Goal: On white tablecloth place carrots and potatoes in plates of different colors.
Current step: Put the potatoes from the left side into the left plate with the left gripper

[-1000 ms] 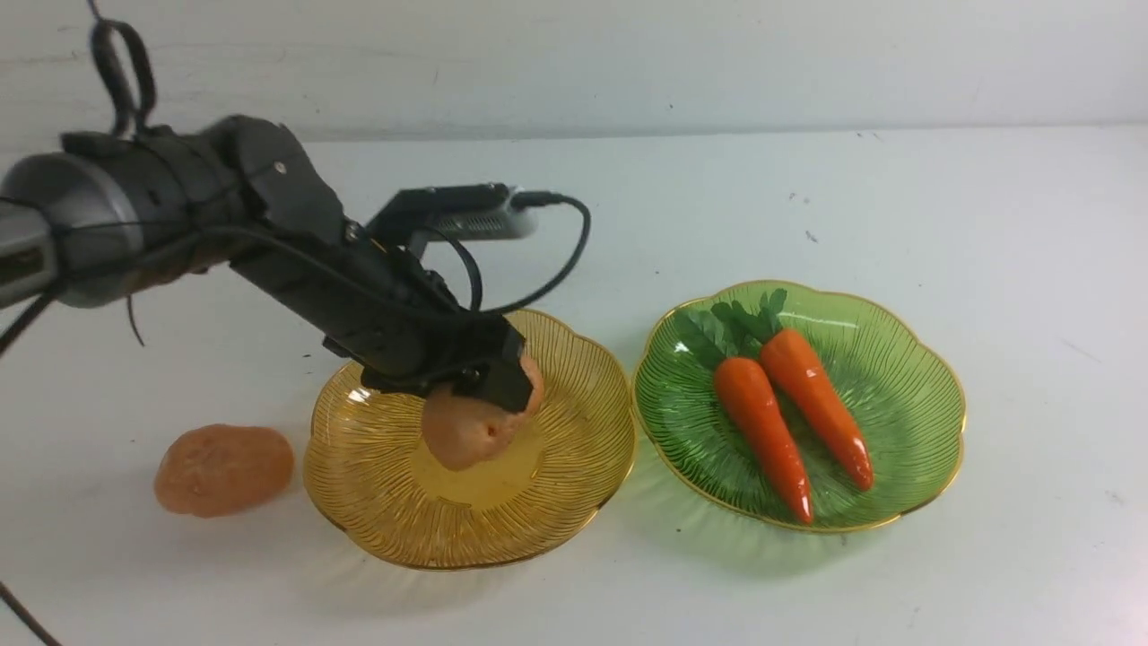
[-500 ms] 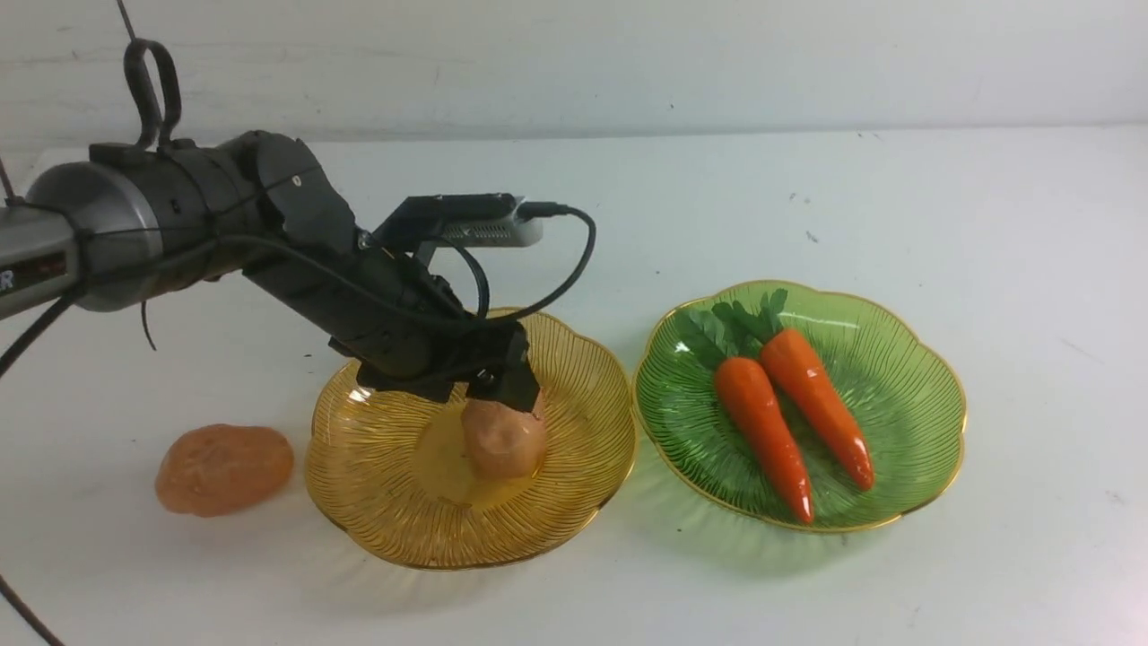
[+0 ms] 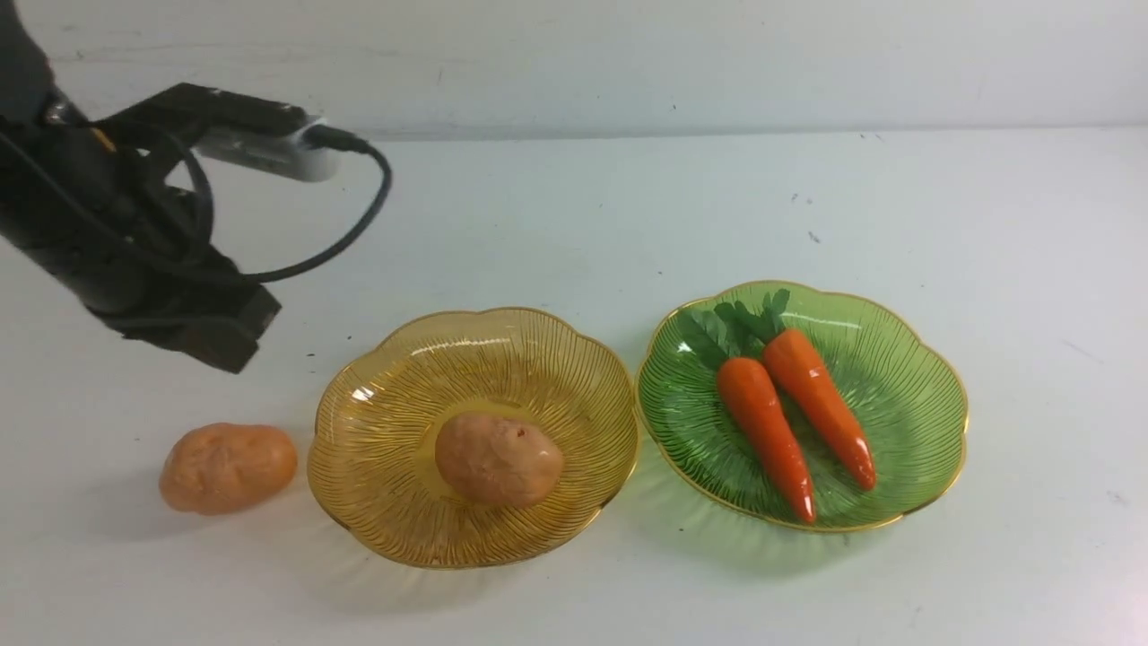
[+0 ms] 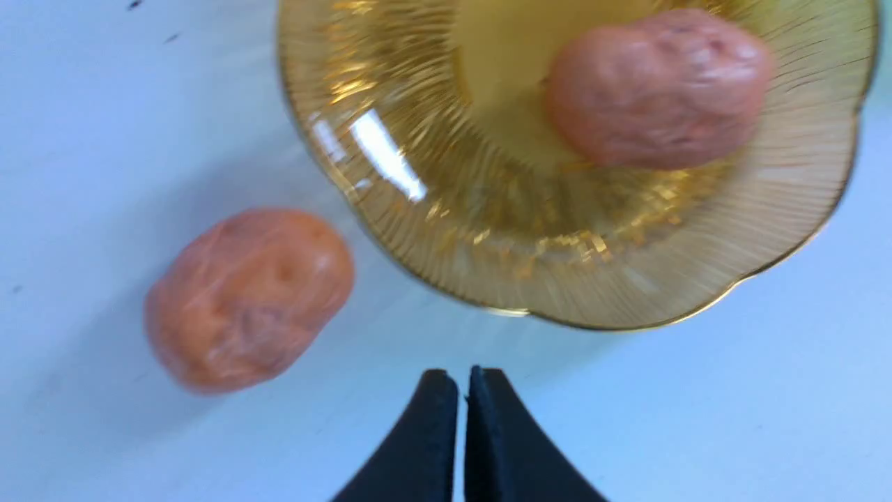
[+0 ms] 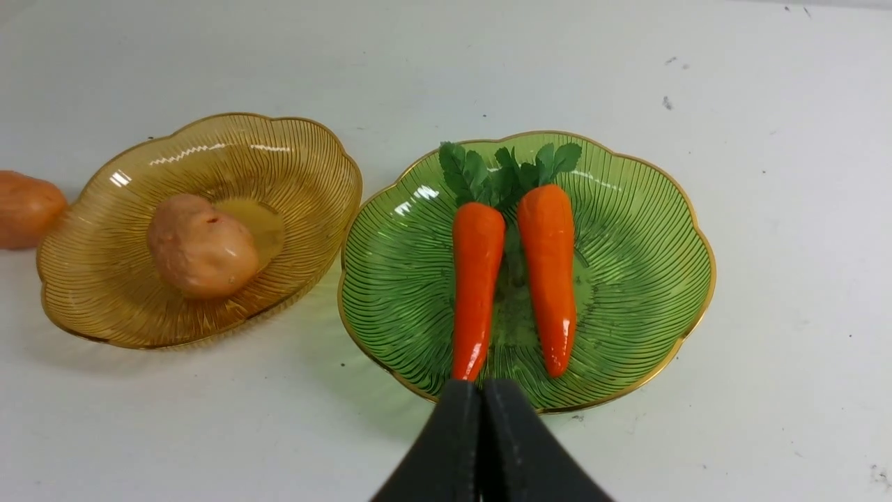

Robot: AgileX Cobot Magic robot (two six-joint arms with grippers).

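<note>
At the centre of the counter's white tablecloth (image 3: 628,206), a translucent amber-yellow ribbed plastic plate (image 3: 377,511) with a scalloped gold rim holds a lumpy tan oval toy potato (image 3: 499,458). A second potato (image 3: 229,467) lies on the cloth at the plate's 9 o'clock, just beside the rim. At 3 o'clock, a matching green plate (image 3: 906,395) holds two glossy orange toy carrots (image 3: 764,431) side by side, leafy tops toward 11 o'clock. The black left end effector (image 3: 224,345), fingers pressed together and empty, hangs tilted downward at the loose potato's 12 o'clock. The right end effector (image 5: 481,401), closed and empty, faces the green plate.
</note>
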